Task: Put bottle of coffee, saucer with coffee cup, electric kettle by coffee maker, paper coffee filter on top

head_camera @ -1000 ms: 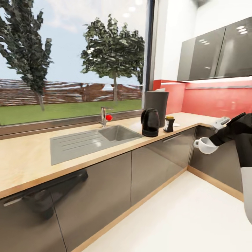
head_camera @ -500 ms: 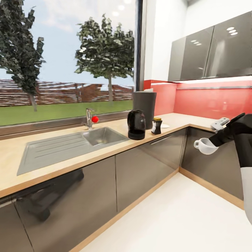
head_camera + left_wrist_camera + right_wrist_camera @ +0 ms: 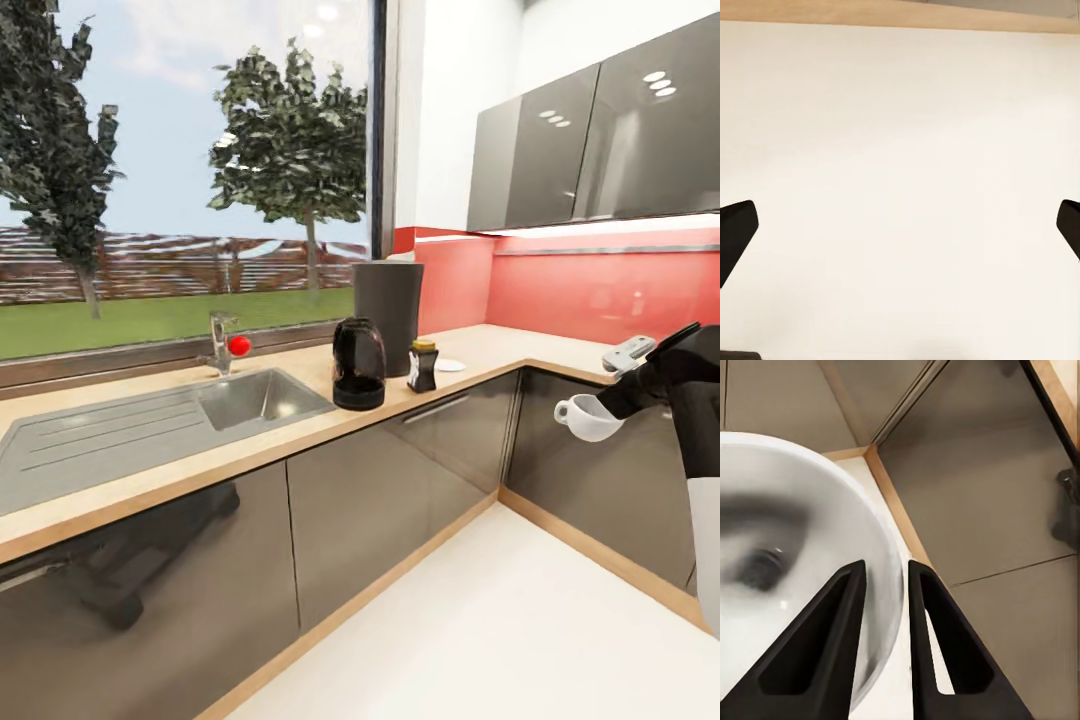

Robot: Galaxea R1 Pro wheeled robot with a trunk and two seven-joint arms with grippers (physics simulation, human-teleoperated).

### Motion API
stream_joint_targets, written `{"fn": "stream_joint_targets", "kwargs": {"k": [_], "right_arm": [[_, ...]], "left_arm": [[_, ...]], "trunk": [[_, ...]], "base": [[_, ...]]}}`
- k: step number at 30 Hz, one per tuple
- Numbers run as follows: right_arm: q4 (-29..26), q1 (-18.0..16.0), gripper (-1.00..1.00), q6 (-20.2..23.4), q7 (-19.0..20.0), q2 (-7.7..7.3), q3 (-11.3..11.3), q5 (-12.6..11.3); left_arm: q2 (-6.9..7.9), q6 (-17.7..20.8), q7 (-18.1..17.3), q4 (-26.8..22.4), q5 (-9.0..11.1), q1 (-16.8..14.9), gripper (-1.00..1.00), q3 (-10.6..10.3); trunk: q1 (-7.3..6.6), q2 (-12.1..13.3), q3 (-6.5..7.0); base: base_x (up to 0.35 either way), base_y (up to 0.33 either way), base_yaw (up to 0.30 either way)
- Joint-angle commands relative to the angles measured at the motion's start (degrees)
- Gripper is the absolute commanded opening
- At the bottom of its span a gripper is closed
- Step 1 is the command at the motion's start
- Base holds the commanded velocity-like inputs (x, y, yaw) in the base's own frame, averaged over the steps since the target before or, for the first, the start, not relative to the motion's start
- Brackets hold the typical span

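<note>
My right gripper [image 3: 612, 402] holds the white coffee cup [image 3: 586, 417] by its rim, out over the floor in front of the corner cabinets. In the right wrist view the fingers [image 3: 832, 645] are shut on the wall of the cup [image 3: 787, 577]. On the wooden countertop [image 3: 180, 450] stand the tall dark coffee maker [image 3: 388, 303], the black electric kettle [image 3: 358, 365], the bottle of coffee [image 3: 423, 366] and the white saucer [image 3: 449, 365] behind it. My left gripper [image 3: 900, 225] is open, fingertips [image 3: 735, 232] wide apart over white floor.
A steel sink [image 3: 150, 420] with a tap [image 3: 220, 342] is set into the counter under the window. Grey wall cabinets [image 3: 590, 140] hang above a red backsplash. A white part of my right arm shows in front of the counter's right leg. White floor [image 3: 480, 620] lies open before the cabinets.
The whole head view has shifted: counter items slid left in the picture, so the camera turned right. The right arm with the cup keeps its place in the picture.
</note>
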Motion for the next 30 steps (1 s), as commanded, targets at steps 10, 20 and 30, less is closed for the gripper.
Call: {"fn": "stream_joint_targets", "kwargs": {"k": [10, 20, 30], "right_arm": [[-0.05, -0.03, -1.0, 0.61, 0.66, -0.02, 0.0, 0.41], [-0.08, -0.03, -1.0, 0.61, 0.66, -0.02, 0.0, 0.44], [-0.17, -0.04, -1.0, 0.61, 0.66, -0.02, 0.0, 0.36]], "left_arm": [[-0.21, 0.09, 5.57, 0.04, 0.23, -0.05, 1.0, -0.31], [-0.24, 0.15, 5.99, 0.04, 0.23, -0.05, 1.0, -0.16], [-0.25, 0.13, 6.01, 0.04, 0.23, -0.05, 1.0, -0.22]], "trunk": [[0.02, -0.03, -0.07], [0.02, -0.03, -0.07], [0.02, -0.03, -0.07]], "base": [[0.213, -0.279, 0.0], [0.213, -0.279, 0.0], [0.213, -0.279, 0.0]]}}
